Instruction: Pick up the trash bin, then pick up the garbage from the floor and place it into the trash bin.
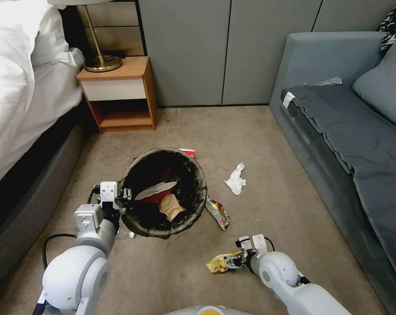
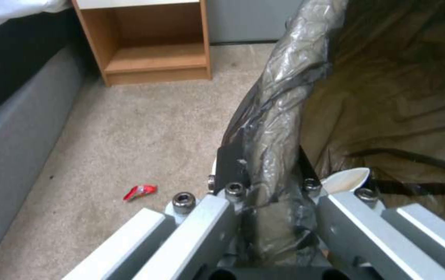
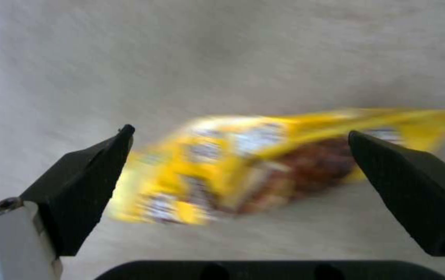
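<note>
The left gripper (image 1: 124,194) is clamped on the left rim of the trash bin (image 1: 193,199), one finger (image 2: 231,163) outside the dark bag and the other inside it, so the rim is pinched between them. The bin sits at the middle of the floor (image 1: 259,144), between the bed (image 1: 19,92) on the left and the sofa (image 1: 351,131) on the right, with a red-and-white bowl (image 1: 156,191) and a tan paper bag (image 1: 171,206) inside it. The right gripper (image 1: 238,258) is low near the floor at the near right, its fingers (image 3: 85,182) spread wide on either side of a yellow snack wrapper (image 3: 243,175), not closed on it. A crumpled tissue (image 1: 235,179) lies to the right of the bin, and another wrapper (image 1: 218,213) lies just beside the bin's near right edge. A small red scrap (image 2: 140,191) lies on the carpet left of the bin. A wooden nightstand (image 1: 119,94) stands at the far left.
</note>
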